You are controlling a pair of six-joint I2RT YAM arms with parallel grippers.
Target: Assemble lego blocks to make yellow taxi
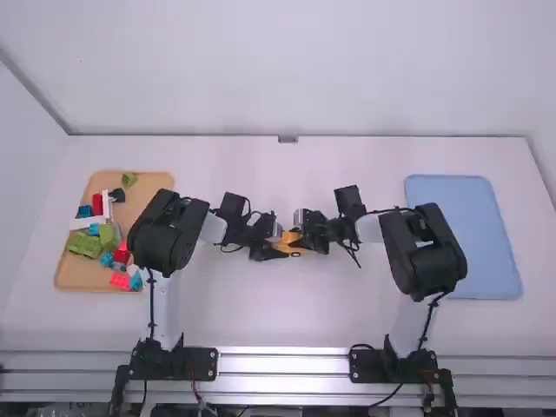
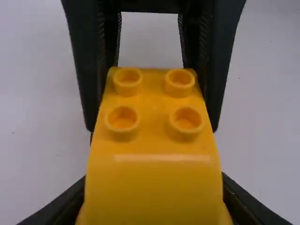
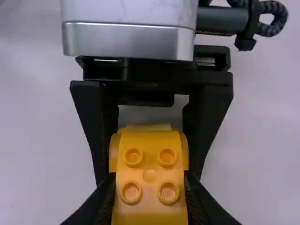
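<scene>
We saw the yellow piece (image 2: 150,187) held between the two grippers, over the middle of the tabletop (image 1: 261,321). The left fingers (image 3: 208,112) were closed on one end of it, and the right fingers (image 2: 218,61) were closed on the other end, with the round studs (image 2: 186,119) showing between them. We could not tell whether it was one block or two already joined, because the fingers covered its sides; also we could not tell if it touched the tabletop. In our judgement, the step was to press yellow parts together, or to pass the piece from one side to the other. What we feared most was a pull that was not equal: if one side had turned or moved back while the other held firmly, a joint could open, or the smooth walls could slip out of the fingers. If two parts were there and they met a little tilted, the studs would not enter, and harder pushing could only twist them. And if one side opened too early, the piece could turn down in the remaining grip, or fall. The tan tray (image 1: 148,193) with the loose blocks (image 1: 84,244) was well apart from this work, and so was the blue tray (image 1: 460,234), so we saw little danger of knocking them.
</scene>
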